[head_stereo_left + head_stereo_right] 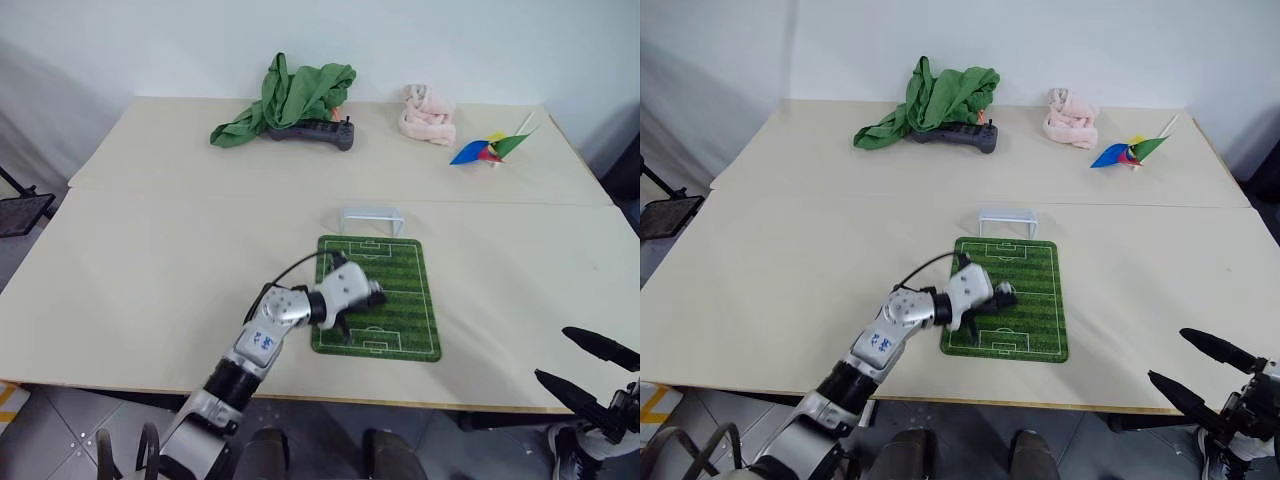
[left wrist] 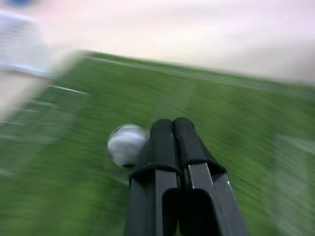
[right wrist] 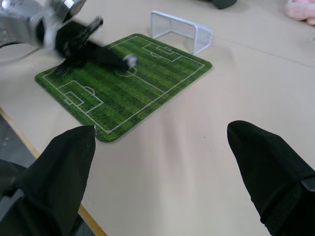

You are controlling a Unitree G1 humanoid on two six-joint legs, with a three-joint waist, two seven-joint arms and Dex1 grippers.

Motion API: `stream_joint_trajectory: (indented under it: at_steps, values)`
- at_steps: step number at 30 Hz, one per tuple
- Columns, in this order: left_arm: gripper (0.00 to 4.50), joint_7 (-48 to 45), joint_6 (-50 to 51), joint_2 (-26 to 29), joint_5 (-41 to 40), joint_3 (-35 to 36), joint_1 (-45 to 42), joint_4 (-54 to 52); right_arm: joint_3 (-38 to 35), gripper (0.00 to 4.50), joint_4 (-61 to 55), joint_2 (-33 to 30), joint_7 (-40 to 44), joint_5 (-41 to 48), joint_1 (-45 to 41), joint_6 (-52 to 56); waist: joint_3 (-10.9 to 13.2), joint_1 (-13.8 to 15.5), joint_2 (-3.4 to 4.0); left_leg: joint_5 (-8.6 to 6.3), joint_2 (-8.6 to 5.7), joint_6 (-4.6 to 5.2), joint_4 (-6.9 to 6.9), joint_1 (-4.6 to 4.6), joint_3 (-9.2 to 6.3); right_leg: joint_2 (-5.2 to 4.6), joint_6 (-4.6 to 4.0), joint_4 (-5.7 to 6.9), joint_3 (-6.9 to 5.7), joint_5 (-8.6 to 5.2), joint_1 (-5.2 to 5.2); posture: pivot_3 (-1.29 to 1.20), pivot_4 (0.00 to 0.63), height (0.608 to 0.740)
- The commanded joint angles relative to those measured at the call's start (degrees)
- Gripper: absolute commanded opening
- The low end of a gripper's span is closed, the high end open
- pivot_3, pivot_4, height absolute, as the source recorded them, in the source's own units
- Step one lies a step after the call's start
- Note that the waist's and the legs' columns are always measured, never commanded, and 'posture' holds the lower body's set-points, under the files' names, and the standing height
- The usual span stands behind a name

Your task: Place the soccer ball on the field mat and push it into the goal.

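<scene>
The field mat (image 1: 395, 270) lies flat on the table near the front edge, its length running away from me. The goal (image 1: 372, 218) stands just past the mat's far end. My left gripper (image 1: 377, 293) reaches level over the middle of the mat, its two black fingers (image 2: 162, 135) pressed together and shut on nothing. The soccer ball (image 2: 127, 144) sits on the mat right against the side of those fingertips, and it also shows as a small white ball (image 3: 130, 60) at the centre circle. My right gripper (image 1: 551, 353) hangs open off the table's front right, away from the mat.
At the back of the table lie a crumpled green cloth (image 1: 295, 92), a dark grey controller (image 1: 312, 131), a pink cloth (image 1: 428, 114) and a coloured pinwheel (image 1: 488, 149). The table's front edge runs a short way in front of the mat's near end.
</scene>
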Motion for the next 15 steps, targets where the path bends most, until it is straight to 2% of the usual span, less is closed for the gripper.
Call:
stream_joint_trajectory:
  at_steps: [1, 6, 12, 15]
  values:
    - [0.02, 4.8, 3.5, -0.4, -1.1, 4.7, -0.4, -4.1, 0.1, 4.50, -0.2, -0.2, -0.6, -0.4, -1.0, -1.0, 0.0, -0.2, 0.00, -0.01, 0.00, -0.02, -0.07, 0.02, 0.00, 0.00, 0.05, 0.00, 0.00, 0.03, -0.01, 0.00, 0.150, 0.740]
    - [0.02, 1.1, 0.8, 1.3, -4.1, 6.0, 1.9, -8.6, 0.8, 4.50, 1.4, -0.8, -0.4, -1.1, -3.0, -1.0, 0.0, 0.1, 0.05, 0.03, 0.00, -0.22, -0.38, 0.11, -0.01, 0.03, 0.90, 0.05, -0.06, 0.47, -0.09, 0.00, 0.150, 0.740]
    - [0.02, -13.0, 3.7, 6.4, -15.2, 7.4, 5.4, -15.3, 1.5, 4.50, 3.9, -2.3, 0.5, -1.5, -6.4, -1.1, 0.0, 0.1, 0.06, 0.00, 0.00, -0.28, -0.31, 0.03, 0.03, 0.01, 0.88, -0.06, -0.05, 0.46, -0.08, 0.00, 0.150, 0.740]
    - [0.02, -13.5, 6.0, 9.5, -17.0, 9.4, 8.4, -18.6, 1.7, 4.50, 5.4, -3.4, 1.0, -1.8, -7.9, -0.9, 0.0, 0.1, 0.08, 0.00, 0.00, -0.26, -0.33, 0.05, 0.03, 0.02, 0.88, -0.05, -0.05, 0.46, -0.08, 0.00, 0.150, 0.740]
